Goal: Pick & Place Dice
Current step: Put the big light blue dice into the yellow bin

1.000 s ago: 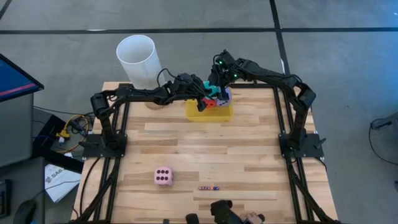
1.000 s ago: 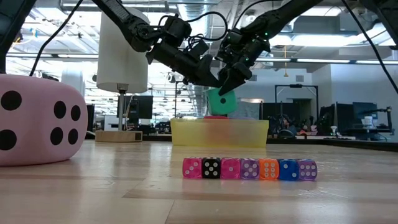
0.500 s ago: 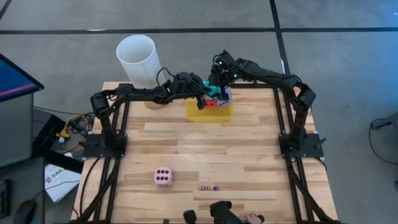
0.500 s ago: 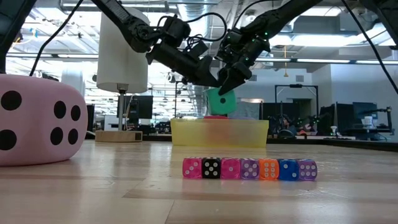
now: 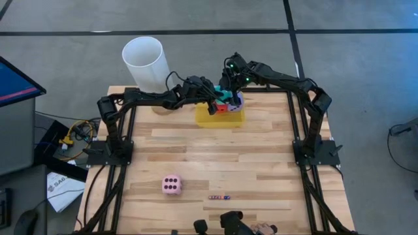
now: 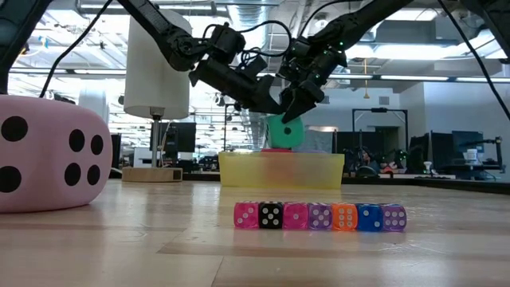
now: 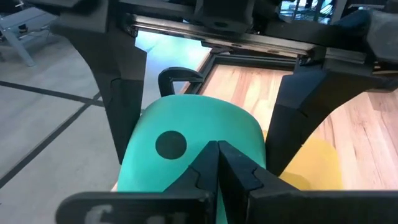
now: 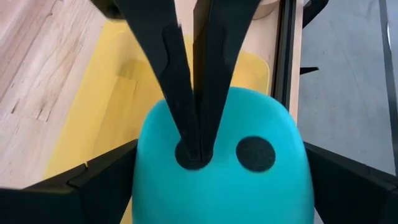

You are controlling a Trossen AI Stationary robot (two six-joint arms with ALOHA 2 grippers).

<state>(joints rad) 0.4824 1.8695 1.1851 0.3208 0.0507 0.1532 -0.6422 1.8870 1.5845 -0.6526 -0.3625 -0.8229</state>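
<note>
Near edge: pink die [image 5: 172, 185] on table [image 5: 261, 156], cut off at low view's left. Tiny dice row [image 6: 319, 216] beside.
Far: cyan die [image 6: 284, 131] above yellow bin [image 6: 280, 170], mostly hidden under arms in high view. Left gripper [image 6: 275, 102] and right gripper [image 6: 293, 108] are both at it. Red, purple dice in bin barely visible.
Vs 1 s ago: left arm shifted slightly, die unmoved.

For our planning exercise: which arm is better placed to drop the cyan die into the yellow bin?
Right: its open claw is around the cyan die over the yellow bin; the left claw, shut, only touches it.
</note>
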